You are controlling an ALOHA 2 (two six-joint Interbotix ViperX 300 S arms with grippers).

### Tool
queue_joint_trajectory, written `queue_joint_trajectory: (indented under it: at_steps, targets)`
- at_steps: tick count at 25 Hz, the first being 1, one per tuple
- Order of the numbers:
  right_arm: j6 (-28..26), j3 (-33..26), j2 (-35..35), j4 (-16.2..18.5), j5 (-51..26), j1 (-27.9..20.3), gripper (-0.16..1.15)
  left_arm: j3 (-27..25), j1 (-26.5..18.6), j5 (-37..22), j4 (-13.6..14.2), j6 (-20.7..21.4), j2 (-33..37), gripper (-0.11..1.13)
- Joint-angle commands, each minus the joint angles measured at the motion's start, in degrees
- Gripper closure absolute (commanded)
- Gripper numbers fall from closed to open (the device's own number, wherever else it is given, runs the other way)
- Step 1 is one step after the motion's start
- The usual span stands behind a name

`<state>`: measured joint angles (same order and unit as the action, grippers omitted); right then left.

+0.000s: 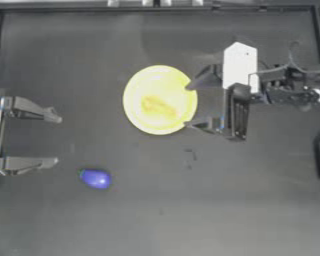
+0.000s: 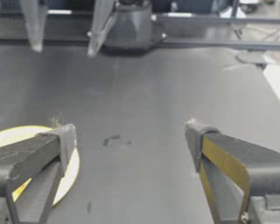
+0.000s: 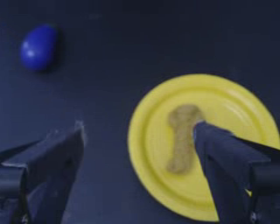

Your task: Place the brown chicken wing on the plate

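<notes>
The right gripper (image 3: 139,131) is closest to the lens in its wrist view, its jaws spread wide with nothing between them, hanging at the right edge of the plate (image 1: 136,82). The brown chicken wing (image 1: 158,106) lies on the middle of this yellow plate. A blue egg-shaped object (image 1: 96,178) rests on the table (image 1: 189,210), well apart, nearer and to the left. The left gripper (image 1: 56,140) waits at the left side with jaws wide open.

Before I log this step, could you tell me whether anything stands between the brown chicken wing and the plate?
Nothing visible does: the brown chicken wing already lies on the plate, near its middle. The right claw is open at the plate's right edge, holding nothing. The blue egg-shaped object sits well apart, and the left claw waits open at the left.
</notes>
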<state>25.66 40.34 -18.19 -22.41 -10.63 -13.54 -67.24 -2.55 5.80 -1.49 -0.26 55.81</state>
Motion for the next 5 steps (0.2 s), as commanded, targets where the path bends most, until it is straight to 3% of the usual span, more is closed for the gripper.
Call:
queue_joint_trajectory:
  at_steps: [1,5]
  targets:
    - [-0.35,2.81,-4.48,-2.02,5.01,2.64,-0.03,0.7,-0.09,-0.09,0.0,0.0,-0.88,-0.01]
    - [-0.26,7.03,-8.0,-4.04,10.46,5.71,-0.03,0.79,-0.44,-0.09,-0.09,0.09,-0.79,-0.01]
